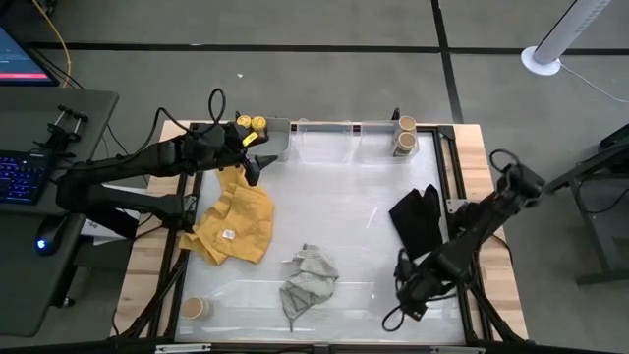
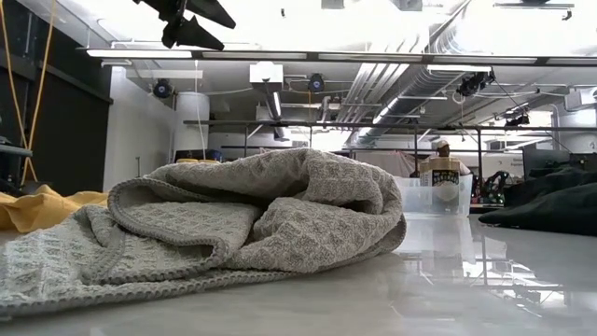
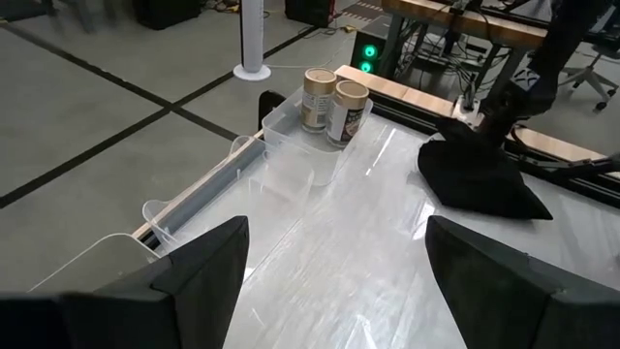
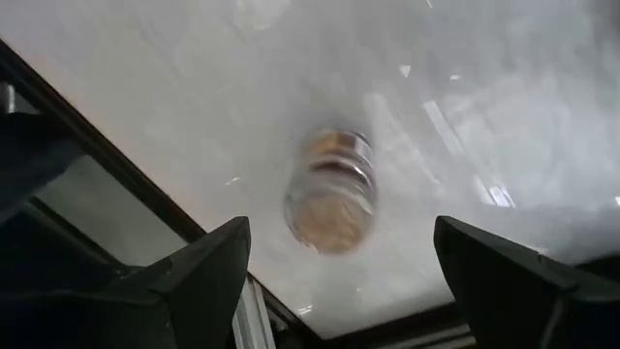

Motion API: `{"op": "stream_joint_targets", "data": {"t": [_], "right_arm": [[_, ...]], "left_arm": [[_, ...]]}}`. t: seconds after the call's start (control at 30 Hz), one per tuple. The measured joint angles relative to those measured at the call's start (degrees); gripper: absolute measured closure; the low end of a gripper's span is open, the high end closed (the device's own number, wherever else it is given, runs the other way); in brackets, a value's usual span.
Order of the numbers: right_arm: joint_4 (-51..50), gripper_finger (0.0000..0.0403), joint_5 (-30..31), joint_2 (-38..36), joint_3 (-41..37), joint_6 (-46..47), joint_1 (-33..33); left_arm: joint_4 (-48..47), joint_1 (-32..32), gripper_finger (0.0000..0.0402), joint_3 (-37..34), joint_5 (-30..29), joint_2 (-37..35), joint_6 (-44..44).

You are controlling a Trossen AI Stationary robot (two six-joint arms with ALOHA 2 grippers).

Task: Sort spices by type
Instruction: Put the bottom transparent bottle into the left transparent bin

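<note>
Your surface (image 1: 344, 211): glossy white, smooth, mirror-like, framed in pale wood. Grey cloth (image 2: 252, 219): coarse waffle knit, matt. Yellow cloth (image 1: 236, 221): soft, matt. Black cloth (image 3: 480, 174): matt. Bins (image 3: 300, 155): clear plastic. Tan jars (image 3: 334, 105): paper-labelled, pale tops.

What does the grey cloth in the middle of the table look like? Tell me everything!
The grey cloth is a knitted, waffle-textured towel with a ribbed hem, seen close in the low view. It lies crumpled in a soft heap on the shiny white table, folds rolled over each other. It sits apart from the yellow cloth and the black cloth. Neither pincer touches it.
</note>
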Motion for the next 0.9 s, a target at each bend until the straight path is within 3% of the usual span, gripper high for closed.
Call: {"op": "stream_joint_targets", "data": {"t": [0.3,0.6,0.7,0.83,0.9], "right_arm": [[0.99,0.0081,-3.58,9.56,2.67,-0.63,1.62],[0.88,0.0089,-2.94,14.06,2.67,-0.58,1.51],[0.87,0.0122,-2.93,14.12,2.67,-0.59,1.51],[-1.56,0.0213,-4.02,12.47,3.15,-2.58,1.43],[-5.44,0.0223,-4.14,10.49,4.39,-6.57,0.84]], "left_arm": [[-0.01,-0.01,0.0102,0.00,0.01,0.01,-0.02],[0.00,0.01,0.0102,0.01,0.02,0.01,0.00],[0.00,0.00,0.0102,-0.01,0.02,0.00,0.00],[0.00,0.01,0.0102,-0.01,0.02,0.01,-0.02],[-0.02,-0.01,0.0102,-0.01,0.02,0.01,-0.02]]}}
